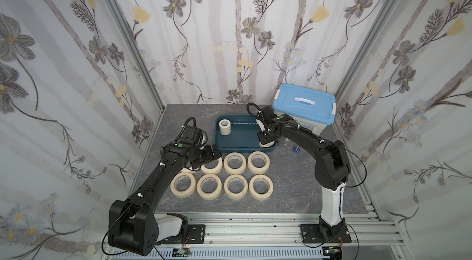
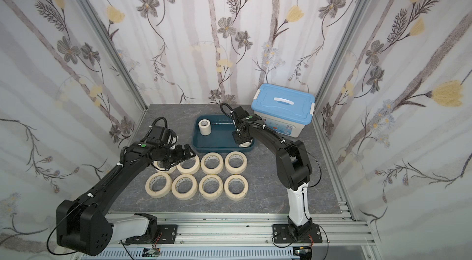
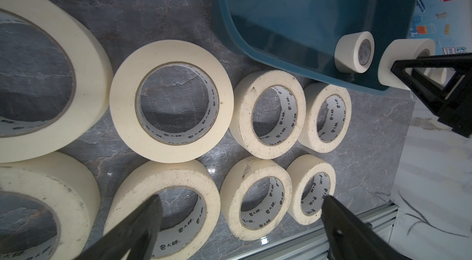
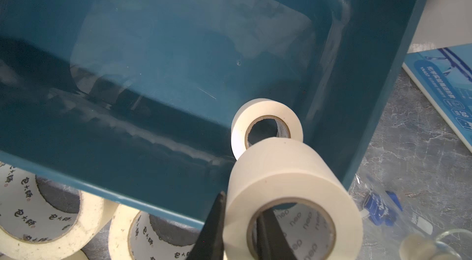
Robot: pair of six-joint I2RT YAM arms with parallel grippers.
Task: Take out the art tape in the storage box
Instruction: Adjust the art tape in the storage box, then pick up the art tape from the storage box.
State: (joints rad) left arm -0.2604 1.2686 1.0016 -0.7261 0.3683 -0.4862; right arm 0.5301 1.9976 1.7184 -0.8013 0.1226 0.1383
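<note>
- While the right end effector [image 4: 240, 230] pinches the wall of a small art tape roll [image 4: 293, 194], one finger outside and one inside the core, the roll hangs just above the near right corner of the storage box [image 4: 383, 92]; judged from this, the lift-out is the step in hand.
- To do it well, raise the roll straight until it clears the teal rim, then carry it sideways; a low swing could catch the rim and drag the shallow box.
- A second small roll [image 4: 267, 128] lies on the box floor right beneath the held one, so the carried roll should not dip or brush it.
- A third small roll [image 1: 225, 126] stands in the far left corner of the box, well apart from the others.
- Eight large rolls [image 1: 261, 186] lie flat in two rows of four on the bench [image 1: 293, 189], just in front of the box; a free spot beside them looks best for setting down.
- The left end effector [image 3: 240, 210] is spread wide and empty, hovering over the rows.
- Inside the held roll's core, grey print seems to read "deli"; the large rolls' cores carry repeated Chinese characters.
- On the white tub [image 1: 304, 108] with the blue lid, the label shows a red "deli" logo in the left wrist view; its smaller text is too fine to read.
</note>
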